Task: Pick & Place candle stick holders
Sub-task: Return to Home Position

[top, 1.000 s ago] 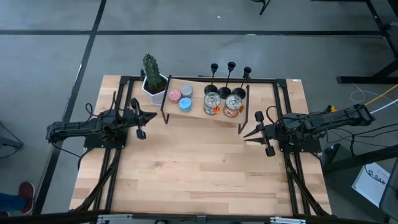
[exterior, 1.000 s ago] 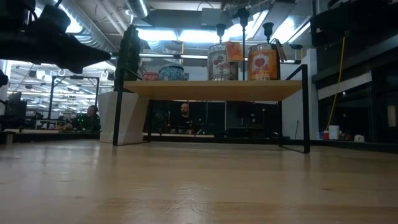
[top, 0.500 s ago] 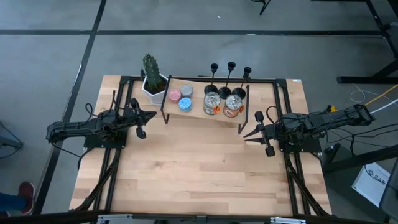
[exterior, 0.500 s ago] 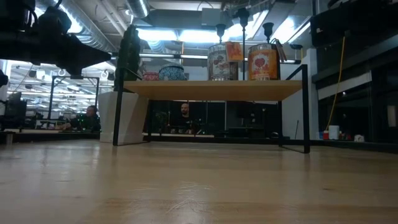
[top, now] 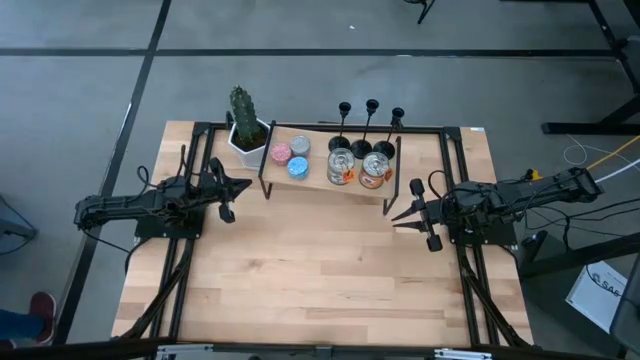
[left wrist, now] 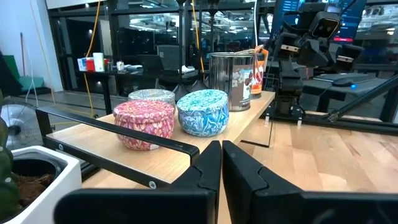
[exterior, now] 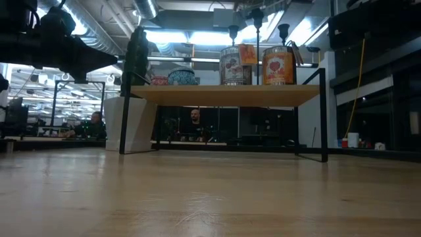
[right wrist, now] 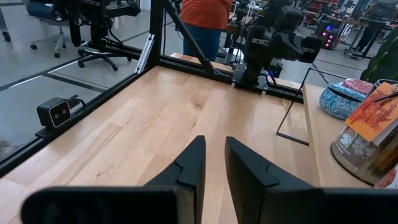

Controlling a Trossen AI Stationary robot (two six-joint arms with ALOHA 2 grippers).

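Left tool (top: 247, 185): hangs above the left side of the tabletop (top: 320, 270), fingers drawn almost together, nothing in them.

Back left: a potted cactus (top: 246, 133) stands just beside the shelf (top: 315, 168).

Shelf, left half: three small round tins (top: 291, 157). Right half: two metal cans (top: 360, 168).

Candle stick holders (top: 371, 122): three, upright in a row along the shelf's far edge, just behind the cans.

Handling, judged: stiff and probably light, with a smooth thin stem that could slip or swivel in a loose pinch. The tall shape could tip if nudged. Best hold is on the stem, midway or just under the cup, coming from above to clear the cans.

Right tool (top: 394, 216): hangs off the shelf's right end, fingers at a narrow gap, empty.
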